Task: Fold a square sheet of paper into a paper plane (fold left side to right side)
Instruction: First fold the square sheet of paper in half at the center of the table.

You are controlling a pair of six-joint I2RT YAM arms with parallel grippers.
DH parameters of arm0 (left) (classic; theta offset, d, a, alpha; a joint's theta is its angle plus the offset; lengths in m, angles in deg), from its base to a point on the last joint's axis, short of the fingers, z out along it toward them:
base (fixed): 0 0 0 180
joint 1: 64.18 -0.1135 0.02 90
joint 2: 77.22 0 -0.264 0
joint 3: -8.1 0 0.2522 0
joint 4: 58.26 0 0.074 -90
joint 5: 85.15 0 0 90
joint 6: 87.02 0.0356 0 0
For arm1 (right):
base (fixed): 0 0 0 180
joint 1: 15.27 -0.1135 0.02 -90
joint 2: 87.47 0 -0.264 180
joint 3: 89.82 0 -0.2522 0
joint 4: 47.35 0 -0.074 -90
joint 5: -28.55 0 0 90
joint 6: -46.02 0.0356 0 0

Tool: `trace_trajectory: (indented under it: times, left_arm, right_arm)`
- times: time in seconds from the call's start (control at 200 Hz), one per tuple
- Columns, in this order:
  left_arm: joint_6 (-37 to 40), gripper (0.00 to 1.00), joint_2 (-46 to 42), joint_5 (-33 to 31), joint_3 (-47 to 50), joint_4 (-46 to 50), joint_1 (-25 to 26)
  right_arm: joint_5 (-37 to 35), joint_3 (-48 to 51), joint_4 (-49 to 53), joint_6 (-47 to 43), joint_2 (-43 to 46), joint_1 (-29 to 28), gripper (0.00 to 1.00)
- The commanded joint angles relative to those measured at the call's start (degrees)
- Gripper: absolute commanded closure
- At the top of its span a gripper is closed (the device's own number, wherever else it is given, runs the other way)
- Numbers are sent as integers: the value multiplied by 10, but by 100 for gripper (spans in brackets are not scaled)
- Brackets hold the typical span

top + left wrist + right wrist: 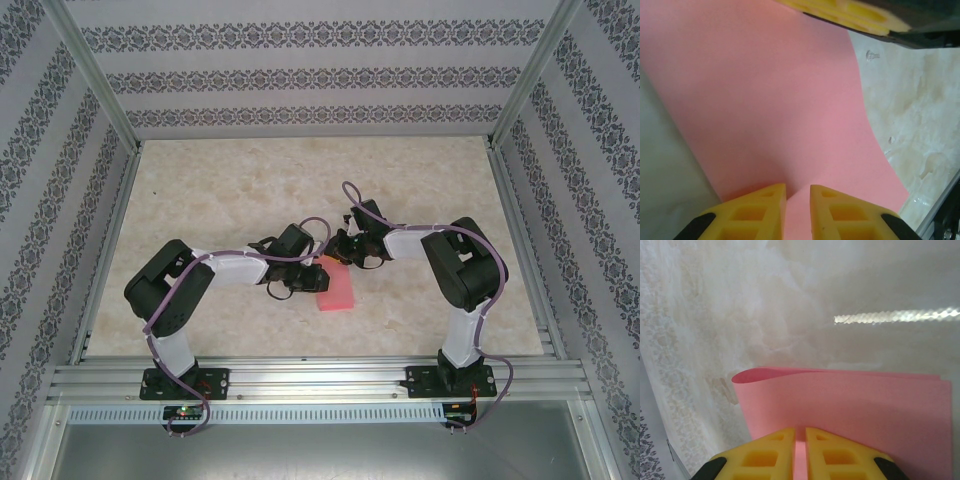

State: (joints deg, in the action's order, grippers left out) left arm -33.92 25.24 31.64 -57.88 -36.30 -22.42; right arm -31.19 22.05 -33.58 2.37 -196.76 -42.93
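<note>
Pink sheet point(338, 293) in L jaws, R jaws

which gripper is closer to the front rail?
Left. The left gripper pinches the sheet at its left side, closer to the rail. The right gripper pinches the sheet's far edge, further back from the rail.

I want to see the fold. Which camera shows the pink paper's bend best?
The right wrist view: the pink paper curls over there, rounded fold and both layers plain. The left wrist view gives a broad pink surface; the top view a small patch.
</note>
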Motion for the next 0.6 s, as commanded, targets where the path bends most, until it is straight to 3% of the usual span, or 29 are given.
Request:
trace_trajectory:
  times: [0.0,0.595]
  left_arm:
    - [-5,79,0,20,13,-27,9]
    - [-13,80,-26,24,71,-37,27]
  right_arm:
    - [-40,9,28,-21,-25,-1,85]
    - [-43,6,33,-21,-30,-2,85]
